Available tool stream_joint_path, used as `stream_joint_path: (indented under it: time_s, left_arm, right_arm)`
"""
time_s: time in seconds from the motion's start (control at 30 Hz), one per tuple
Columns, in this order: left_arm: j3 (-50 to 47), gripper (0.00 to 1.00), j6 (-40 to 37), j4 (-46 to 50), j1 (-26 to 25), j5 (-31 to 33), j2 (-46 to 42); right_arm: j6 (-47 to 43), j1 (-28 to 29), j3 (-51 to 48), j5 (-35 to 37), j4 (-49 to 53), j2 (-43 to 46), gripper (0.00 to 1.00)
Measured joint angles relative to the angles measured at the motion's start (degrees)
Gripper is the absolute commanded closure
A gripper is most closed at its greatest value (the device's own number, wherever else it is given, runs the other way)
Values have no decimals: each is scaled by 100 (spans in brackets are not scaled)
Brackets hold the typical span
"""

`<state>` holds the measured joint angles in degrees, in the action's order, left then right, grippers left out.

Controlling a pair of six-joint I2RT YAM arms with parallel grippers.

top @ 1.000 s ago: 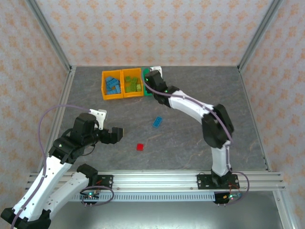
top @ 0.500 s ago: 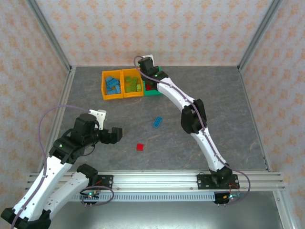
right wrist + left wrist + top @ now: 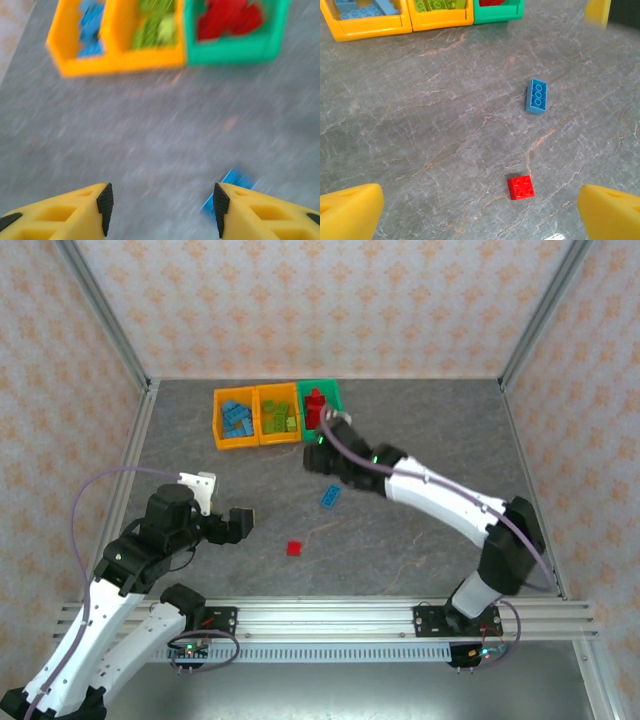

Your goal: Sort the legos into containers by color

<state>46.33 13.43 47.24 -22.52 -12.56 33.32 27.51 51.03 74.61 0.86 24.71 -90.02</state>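
Three bins sit in a row with walls touching, toward the far edge of the tabletop [image 3: 180, 470], left of centre. Left orange bin [image 3: 238, 444] holds blue bricks [image 3: 236, 418], middle orange bin [image 3: 280, 439] holds green bricks [image 3: 277, 416], and the green bin [image 3: 338, 398] at the right end holds red bricks [image 3: 316, 408]. Two bricks are loose on the tabletop. The blue brick [image 3: 330, 496] is about mid-tabletop, lying flat, upside down. The red brick [image 3: 293, 548] is nearer the near edge, studs up and well apart from the blue one. Left gripper [image 3: 240, 523] is over the near-left part of the tabletop, just left of the red brick. In its wrist view the two yellow fingers [image 3: 350, 212] sit at the lower corners, jaws wide apart with nothing between. The red brick [image 3: 521, 187] lies ahead, nearer the right finger, and the blue brick [image 3: 536, 96] is further out. Right gripper [image 3: 316, 452] is between the bin row and the blue brick, arm stretched across from the near-right. Its wrist view is motion-blurred, but the jaws are clearly apart and empty. The blue brick [image 3: 227, 187] shows just beside one finger pad [image 3: 220, 202]; can't tell if they touch. All three bins run along the top of that view.
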Motion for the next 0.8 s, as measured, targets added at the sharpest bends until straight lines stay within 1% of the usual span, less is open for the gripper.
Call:
stream_joint_path:
  time_s: [0.07,0.17,0.23,0.37,0.53,0.63,0.8]
  left_arm:
    - [0,0,0,0,0,-7,-17]
    - [0,0,0,-2,0,-11,-4]
    - [0,0,0,-2,0,-13,-7]
    - [0,0,0,-2,0,-11,-9]
    - [0,0,0,-2,0,-11,-7]
    - [0,0,0,-2,0,-11,-7]
    - [0,0,0,0,0,-11,-7]
  right_arm:
    - [595,667,-511,28,-92,7,39]
    - [1202,1226,-739,170,55,-367,34]
    - [1497,1462,-723,302,153,-682,33]
    - [1836,1676,-442,428,374,-1388,32]
    - [2039,1720,-114,446,457,-2081,33]
    - [2079,1764,31,466,540,-2310,37]
    - [2227,1818,63,584,647,-2350,53]
